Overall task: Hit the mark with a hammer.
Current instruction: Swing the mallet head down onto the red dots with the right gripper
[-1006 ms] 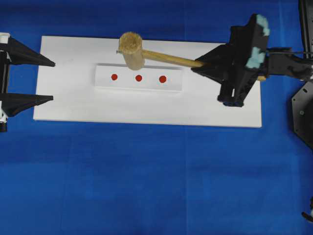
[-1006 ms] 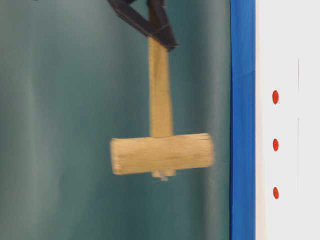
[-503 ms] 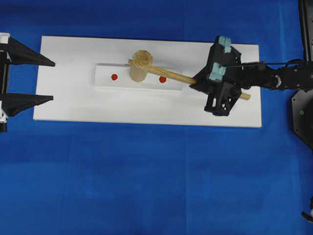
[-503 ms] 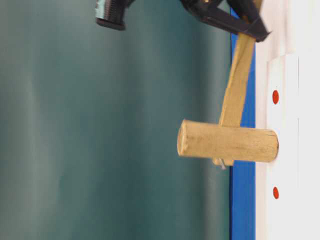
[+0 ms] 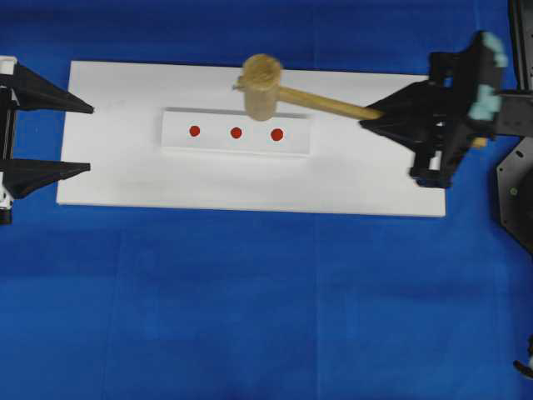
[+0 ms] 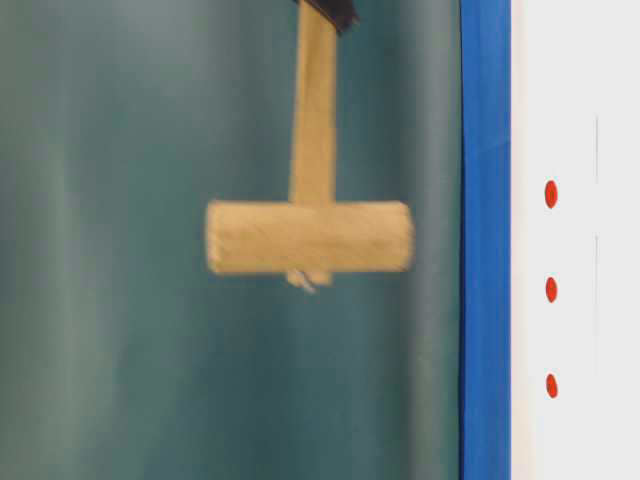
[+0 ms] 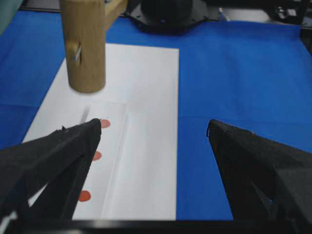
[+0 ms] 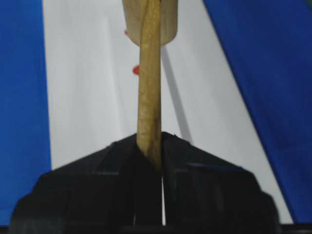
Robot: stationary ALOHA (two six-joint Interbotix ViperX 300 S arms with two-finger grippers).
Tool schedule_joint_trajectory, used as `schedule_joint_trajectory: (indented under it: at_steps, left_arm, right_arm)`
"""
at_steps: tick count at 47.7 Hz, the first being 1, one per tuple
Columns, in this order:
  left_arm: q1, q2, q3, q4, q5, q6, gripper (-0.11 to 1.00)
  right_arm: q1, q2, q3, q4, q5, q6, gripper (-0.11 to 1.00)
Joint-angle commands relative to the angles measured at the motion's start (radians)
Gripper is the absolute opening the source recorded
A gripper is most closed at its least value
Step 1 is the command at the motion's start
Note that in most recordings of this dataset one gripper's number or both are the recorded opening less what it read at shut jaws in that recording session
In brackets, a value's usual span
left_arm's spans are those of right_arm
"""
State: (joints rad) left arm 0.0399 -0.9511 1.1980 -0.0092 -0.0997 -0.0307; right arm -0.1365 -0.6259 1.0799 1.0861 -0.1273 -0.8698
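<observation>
The hammer (image 5: 261,83), a light wooden mallet, hangs in the air above the far side of the white board (image 5: 125,175). My right gripper (image 5: 376,116) is shut on its flat handle (image 8: 149,83). In the table-level view the head (image 6: 310,237) is well clear of the board. Three red marks (image 5: 236,132) sit in a row on a raised white strip (image 5: 216,143). The head is nearest the right-hand mark (image 5: 277,134) and touches none. My left gripper (image 5: 90,137) stands open and empty at the board's left end, with its fingers (image 7: 73,146) well short of the marks (image 7: 96,155).
Blue cloth (image 5: 250,308) covers the table around the board. A black arm base (image 5: 516,196) stands at the right edge.
Half a second ago the hammer head rested on the middle mark. It has since swung up and to the right with the right gripper. The left gripper has not moved.
</observation>
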Motion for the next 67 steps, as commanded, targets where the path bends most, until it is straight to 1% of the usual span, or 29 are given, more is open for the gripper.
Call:
schedule_joint_trajectory:
  at_steps: [1,7,18,22,29,33,41,45,52,59,67]
  left_arm:
    - [-0.002,0.003,-0.009,0.000,-0.003,0.000,0.89]
    - [0.000,0.003,-0.009,0.000,-0.005,0.000,0.89]
    - [-0.002,0.002,-0.009,0.000,-0.005,0.000,0.89]
    - [0.000,0.002,-0.008,0.000,-0.005,0.000,0.89]
    - [-0.002,0.002,-0.008,0.000,-0.005,-0.002,0.89]
    - [-0.002,0.002,-0.008,0.000,-0.003,-0.002,0.89]
    - [0.000,0.000,-0.009,0.000,0.000,-0.002,0.89]
    - [-0.002,-0.002,-0.008,0.000,0.002,-0.002,0.89]
    - [-0.002,-0.002,-0.008,0.000,0.002,-0.002,0.89]
    - [-0.002,-0.002,-0.008,0.000,0.002,0.000,0.89]
    - [-0.002,-0.003,-0.008,0.000,0.002,0.000,0.89]
  right_arm:
    - [0.003,-0.037,-0.002,-0.003,-0.003,-0.003,0.03]
    - [0.003,-0.035,0.005,-0.005,-0.003,-0.003,0.03]
    - [0.003,0.034,0.003,0.000,-0.003,-0.005,0.03]
    - [0.003,0.127,0.025,0.017,-0.003,0.003,0.03]
    - [0.003,0.318,0.040,0.080,-0.005,0.009,0.03]
    - [0.006,0.350,0.023,0.084,0.000,0.009,0.03]
    - [0.012,0.284,0.000,0.072,0.000,-0.014,0.03]
    - [0.014,0.221,-0.009,0.060,0.002,-0.021,0.03]
    - [0.014,0.094,-0.021,0.055,0.003,-0.026,0.03]
    - [0.014,0.006,-0.028,0.029,0.023,-0.028,0.03]
    - [0.014,0.002,-0.034,0.023,0.035,-0.028,0.03]
